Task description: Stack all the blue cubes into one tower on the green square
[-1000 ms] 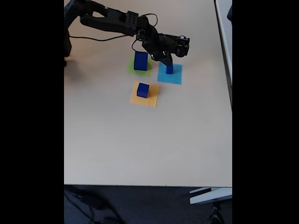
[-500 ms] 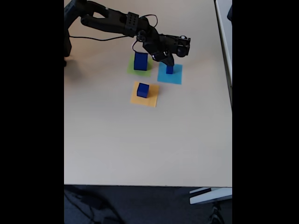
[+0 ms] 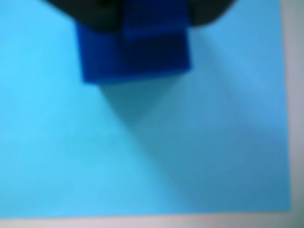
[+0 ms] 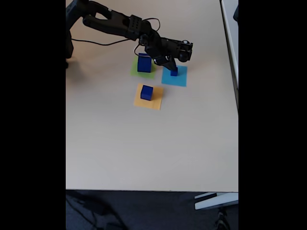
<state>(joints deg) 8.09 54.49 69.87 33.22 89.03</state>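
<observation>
The gripper [image 4: 172,67] hung over the cyan square [image 4: 175,79], its tip down at the small blue cube [image 4: 174,72] that was near the sheet's twelve o'clock edge in the fixed view. In the wrist view the same small cube [image 3: 135,50] filled the twelve o'clock part of the picture, blurred, with dark gripper parts [image 3: 142,7] just above and partly over it; whether the fingers pressed its sides or merely flanked it I could not tell. The cube showed against the cyan paper [image 3: 142,152] and threw a shadow toward five o'clock.

Outward from there, at about nine o'clock of the gripper in the fixed view, the largest blue cube [image 4: 144,63] stood on the green square [image 4: 136,72], just beside the arm's wrist. At roughly seven o'clock of the gripper, the medium blue cube [image 4: 147,92] sat on the orange-yellow square [image 4: 154,101], apart from the other two. The black arm [image 4: 115,24] reached in from the ten o'clock corner of the beige table [image 4: 153,143], a thin cable [image 4: 91,41] trailing under it.
</observation>
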